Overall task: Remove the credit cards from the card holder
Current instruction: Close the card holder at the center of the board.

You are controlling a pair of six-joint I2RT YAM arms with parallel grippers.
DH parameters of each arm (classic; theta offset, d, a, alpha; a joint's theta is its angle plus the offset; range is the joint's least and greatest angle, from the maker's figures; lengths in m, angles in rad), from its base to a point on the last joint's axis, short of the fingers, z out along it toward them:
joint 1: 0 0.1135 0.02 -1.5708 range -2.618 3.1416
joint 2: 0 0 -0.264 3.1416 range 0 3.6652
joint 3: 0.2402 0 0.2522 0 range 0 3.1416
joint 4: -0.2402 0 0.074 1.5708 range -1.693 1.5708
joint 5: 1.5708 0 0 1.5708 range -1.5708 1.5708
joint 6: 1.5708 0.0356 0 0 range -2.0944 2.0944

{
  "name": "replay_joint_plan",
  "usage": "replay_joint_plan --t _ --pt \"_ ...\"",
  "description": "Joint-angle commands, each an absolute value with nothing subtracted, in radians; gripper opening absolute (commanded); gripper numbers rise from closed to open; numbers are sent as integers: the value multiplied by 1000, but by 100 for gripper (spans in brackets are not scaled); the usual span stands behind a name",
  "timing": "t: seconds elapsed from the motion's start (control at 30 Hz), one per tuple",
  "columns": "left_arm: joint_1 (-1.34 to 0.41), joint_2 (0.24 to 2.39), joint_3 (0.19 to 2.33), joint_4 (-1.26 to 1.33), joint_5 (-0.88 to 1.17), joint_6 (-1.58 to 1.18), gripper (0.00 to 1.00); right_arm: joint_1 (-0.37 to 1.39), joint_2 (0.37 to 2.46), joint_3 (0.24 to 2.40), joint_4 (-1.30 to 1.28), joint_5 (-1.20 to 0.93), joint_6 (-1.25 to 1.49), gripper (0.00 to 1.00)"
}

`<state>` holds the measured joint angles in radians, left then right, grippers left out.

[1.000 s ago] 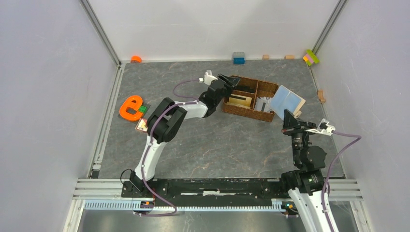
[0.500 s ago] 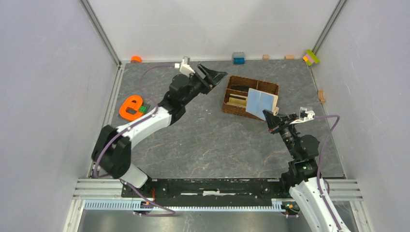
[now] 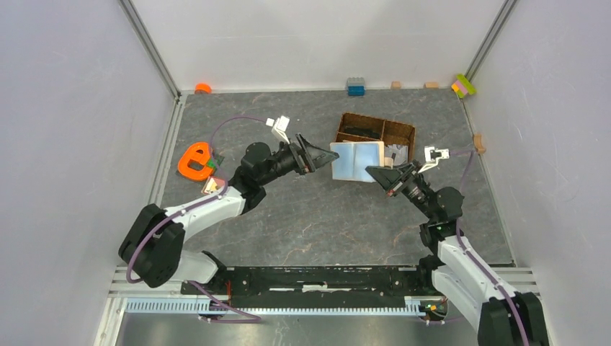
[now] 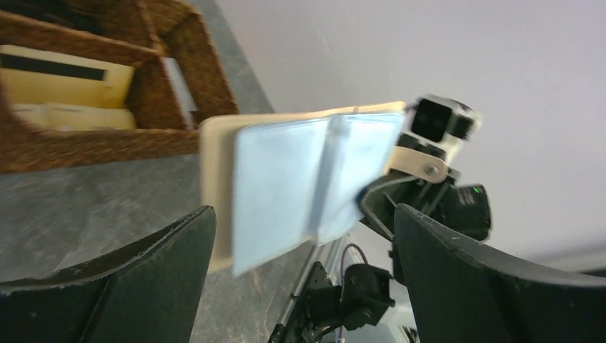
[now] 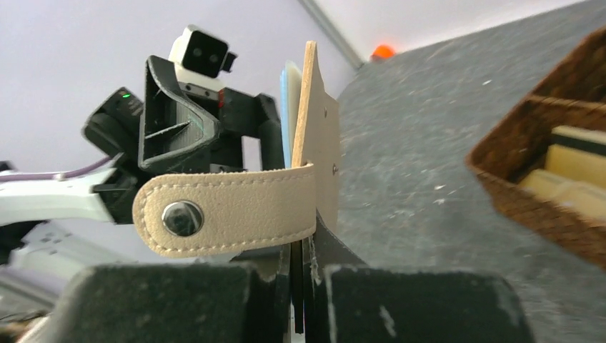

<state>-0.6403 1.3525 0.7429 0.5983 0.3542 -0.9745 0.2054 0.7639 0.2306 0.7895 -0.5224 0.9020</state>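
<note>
Beige leather, the card holder (image 3: 355, 160) now hangs open in the air at the 7 o'clock corner of the wicker basket (image 3: 375, 118). It is clamped by its edge in our right gripper (image 3: 380, 175), which has carried it in from the basket's 3 o'clock side. Our left gripper (image 3: 315, 156) has left the basket and swung to the holder's 9 o'clock, jaws spread wide and empty, facing the clear sleeves. We judge a card pull is set up, though we cannot make out the credit cards inside
</note>
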Motion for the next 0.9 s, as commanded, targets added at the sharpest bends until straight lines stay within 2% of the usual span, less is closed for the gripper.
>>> replay_joint_plan --t 0.0,0.07,0.13,0.23,0.3,0.37,0.4,0.5,0.53,0.57,0.67,0.77,0.87 --pt "-657 1417 677 885 464 -942 100 202 818 193 1121 -660 1103 0" --pt "-657 1441 676 886 481 -933 98 203 828 185 1121 -663 1111 0" --pt "-661 1465 698 858 519 -928 90 202 832 180 1136 -673 1131 0" --pt "-662 1474 693 778 477 -911 91 201 817 173 1143 -682 1123 0" --pt "-650 1469 667 755 435 -935 97 200 794 168 1079 -661 1079 0" --pt "-643 1478 640 811 437 -974 100 198 762 166 997 -635 1026 0" --pt "-643 1491 631 872 467 -994 98 198 746 163 959 -617 1003 0" --pt "-646 1554 638 1086 586 -1088 73 198 726 162 880 -581 948 0" --pt "-646 1579 640 1160 610 -1122 60 199 725 166 853 -572 926 0" --pt "-646 1597 649 1207 637 -1154 50 198 724 166 842 -564 913 0" --pt "-644 1620 666 1257 676 -1184 32 199 735 170 823 -575 870 5" --pt "-643 1588 666 1186 665 -1131 14 199 751 181 800 -585 839 9" --pt "-636 1541 654 1067 619 -1059 7 199 753 200 736 -571 790 17"
